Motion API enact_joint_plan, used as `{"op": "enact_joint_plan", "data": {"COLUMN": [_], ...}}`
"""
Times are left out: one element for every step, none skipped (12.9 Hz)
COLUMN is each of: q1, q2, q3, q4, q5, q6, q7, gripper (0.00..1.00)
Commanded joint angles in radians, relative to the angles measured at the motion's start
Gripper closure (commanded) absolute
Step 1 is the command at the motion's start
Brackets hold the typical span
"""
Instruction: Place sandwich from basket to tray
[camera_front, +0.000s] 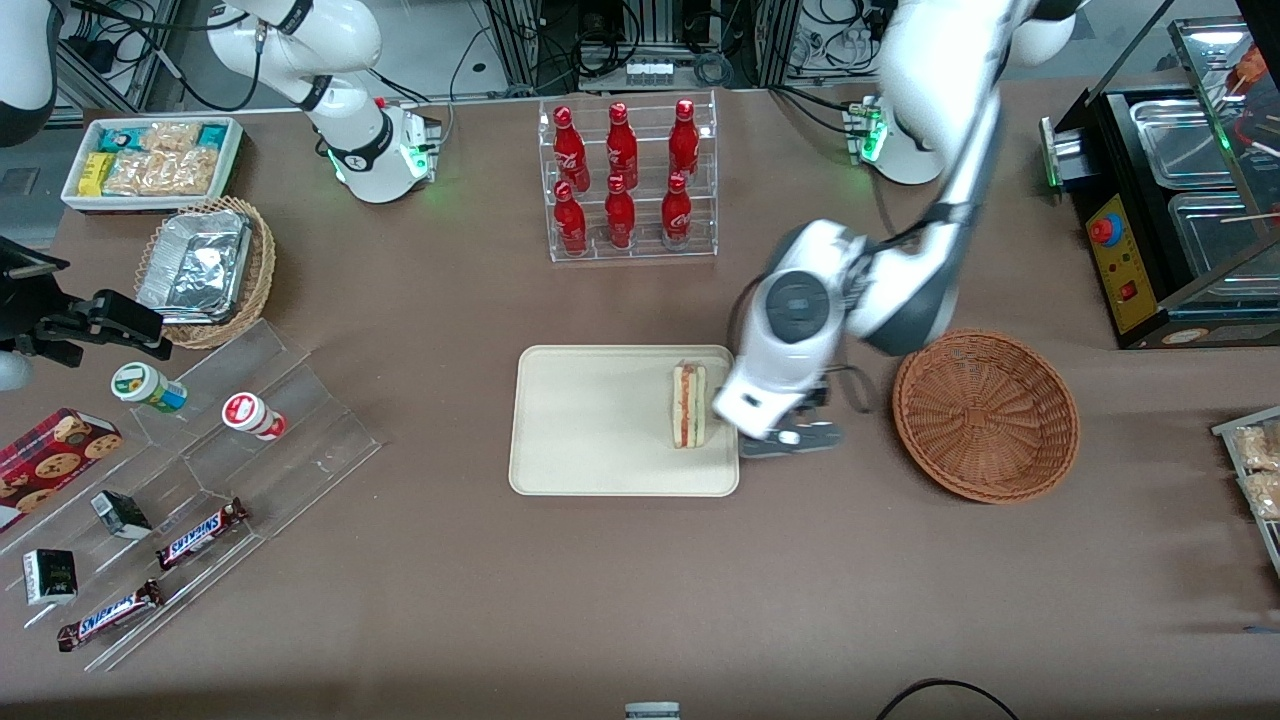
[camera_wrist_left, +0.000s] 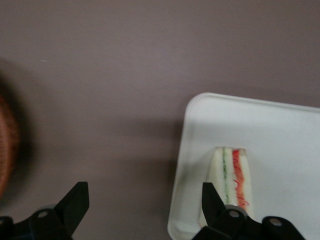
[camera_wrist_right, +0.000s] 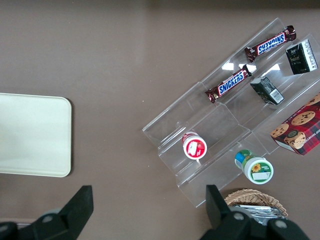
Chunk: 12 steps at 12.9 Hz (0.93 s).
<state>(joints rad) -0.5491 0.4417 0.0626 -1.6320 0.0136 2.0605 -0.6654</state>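
The sandwich (camera_front: 689, 405) stands on its edge on the tray (camera_front: 600, 420), close to the rim at the working arm's end, its red and green filling stripes facing up. The gripper (camera_wrist_left: 145, 210) hangs above the brown table just off that tray edge, its 2 fingers spread wide and holding nothing — 1 fingertip (camera_wrist_left: 212, 197) lies over the tray's rim beside the sandwich, the other over bare table. The basket (camera_front: 986, 415) sits empty, nearer the working arm's end of the table.

The placing looks done, so the step in hand is the retreat. It can be done sideways now, fingers kept apart — the wedge is narrow and upright, but the fingers are already well above it.
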Motion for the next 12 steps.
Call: {"op": "enact_joint_plan", "data": {"q1": [0.119,0.154,0.178,0.228,0.273,0.293,0.319,0.334,0.363,0.385,0.388,0.402], "q2": [-0.176,-0.201,-0.216,-0.244,-0.271,-0.296,-0.314,-0.337,-0.357,-0.374,-0.377,-0.379], "q3": [-0.012,-0.012,-0.010,-0.012,-0.012,-0.012,-0.012,-0.012,-0.012,-0.012,-0.012,-0.012], "q4": [-0.118,-0.117,-0.111,-0.111,-0.111,-0.112,-0.112,-0.111,-0.106,-0.089,-0.059,-0.028], "q5": [-0.009,-0.003,-0.001,0.000,0.000,0.000,0.003,0.003,-0.006,-0.010,-0.011,-0.011], "q6": [-0.043,-0.089,-0.136,-0.166,-0.187,-0.213,-0.244,-0.269,-0.299,-0.331,-0.380,-0.422], "q7": [0.013,0.045,0.096,0.127,0.147,0.197,0.235,0.278,0.340,0.402,0.444,0.470], "gripper": [0.00,0.00,0.00,0.00,0.00,0.00,0.00,0.00,0.00,0.00,0.00,0.00]}}
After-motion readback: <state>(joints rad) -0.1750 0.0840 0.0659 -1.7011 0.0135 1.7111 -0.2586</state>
